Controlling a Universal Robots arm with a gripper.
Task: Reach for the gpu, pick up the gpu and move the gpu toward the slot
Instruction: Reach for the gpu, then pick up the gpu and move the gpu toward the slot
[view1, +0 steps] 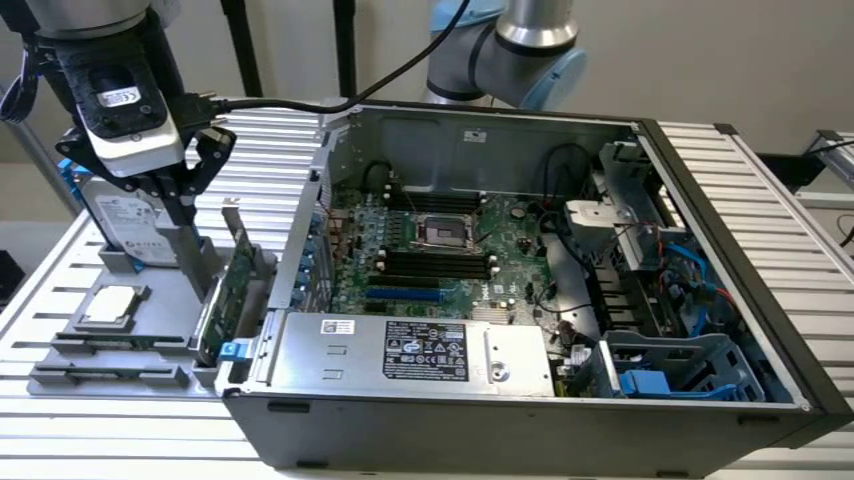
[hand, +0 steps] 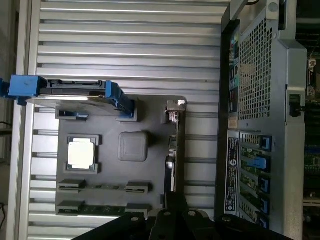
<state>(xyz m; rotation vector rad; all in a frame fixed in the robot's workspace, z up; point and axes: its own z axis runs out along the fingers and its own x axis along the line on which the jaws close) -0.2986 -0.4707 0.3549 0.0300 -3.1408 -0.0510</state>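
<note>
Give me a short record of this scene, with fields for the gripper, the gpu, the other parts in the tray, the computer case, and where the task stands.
gripper: hangs above the gray tray, apart from the gpu
gpu: stands on edge in the tray, on the side next to the case
other parts in tray: hard drive with blue rails on edge; processor lying flat; memory sticks lying in their holders
case: open, motherboard exposed
task state: gpu not yet picked up
</note>
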